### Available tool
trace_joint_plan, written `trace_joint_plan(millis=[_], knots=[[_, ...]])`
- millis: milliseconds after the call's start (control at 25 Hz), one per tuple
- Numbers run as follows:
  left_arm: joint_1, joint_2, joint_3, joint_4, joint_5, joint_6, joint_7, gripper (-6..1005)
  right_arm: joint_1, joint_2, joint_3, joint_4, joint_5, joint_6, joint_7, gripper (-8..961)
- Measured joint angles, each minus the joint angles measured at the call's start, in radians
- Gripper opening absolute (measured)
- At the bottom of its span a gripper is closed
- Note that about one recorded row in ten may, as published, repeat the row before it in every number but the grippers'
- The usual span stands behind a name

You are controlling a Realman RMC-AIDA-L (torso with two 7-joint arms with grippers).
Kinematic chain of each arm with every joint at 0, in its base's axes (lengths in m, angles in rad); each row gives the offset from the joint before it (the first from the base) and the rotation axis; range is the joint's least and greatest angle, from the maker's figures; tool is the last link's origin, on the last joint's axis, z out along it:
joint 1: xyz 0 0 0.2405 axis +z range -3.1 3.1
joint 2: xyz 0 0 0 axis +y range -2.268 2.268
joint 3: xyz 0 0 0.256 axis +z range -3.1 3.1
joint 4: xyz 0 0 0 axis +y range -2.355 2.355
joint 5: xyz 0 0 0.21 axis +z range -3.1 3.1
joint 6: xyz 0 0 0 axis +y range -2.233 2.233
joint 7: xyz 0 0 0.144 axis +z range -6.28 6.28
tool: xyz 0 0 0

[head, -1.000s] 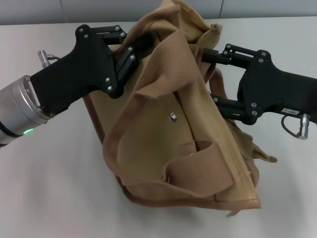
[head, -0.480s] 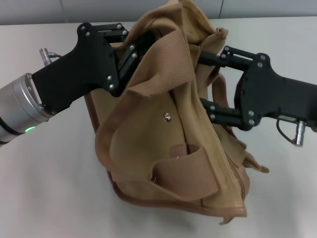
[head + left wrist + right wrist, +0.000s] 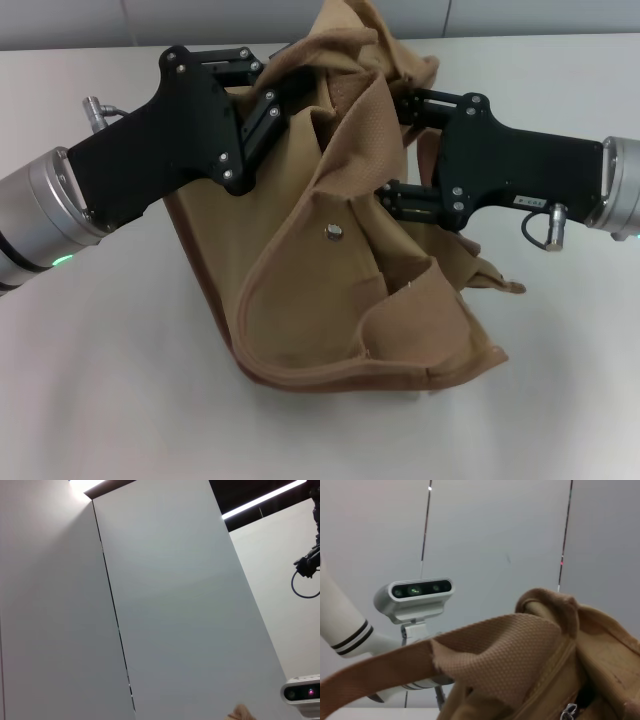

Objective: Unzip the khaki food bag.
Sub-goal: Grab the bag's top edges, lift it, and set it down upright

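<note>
Fabric of the khaki food bag (image 3: 330, 290) hides both tips, but the left gripper fingers clamp it and the right gripper fingers are open. Left should brace the upper-center rim while right draws the zipper pull (image 3: 568, 711) steadily along the track.

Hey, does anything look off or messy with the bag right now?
Yes. The bag is crumpled and held up by the left claw, leaning rather than upright, a strap draped across its front. The left claw and right claw reach into its top folds.
</note>
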Motion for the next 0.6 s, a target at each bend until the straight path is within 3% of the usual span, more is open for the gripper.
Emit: trace_joint_plan(millis=[440, 600], knots=[[-0.003, 0.0, 0.0, 0.0, 0.002, 0.002, 0.0, 65, 0.028, 0.0, -0.01, -0.01, -0.014, 0.094, 0.12, 664], [-0.003, 0.0, 0.0, 0.001, 0.003, 0.004, 0.0, 65, 0.035, 0.001, -0.052, -0.015, -0.014, 0.122, 0.13, 489]])
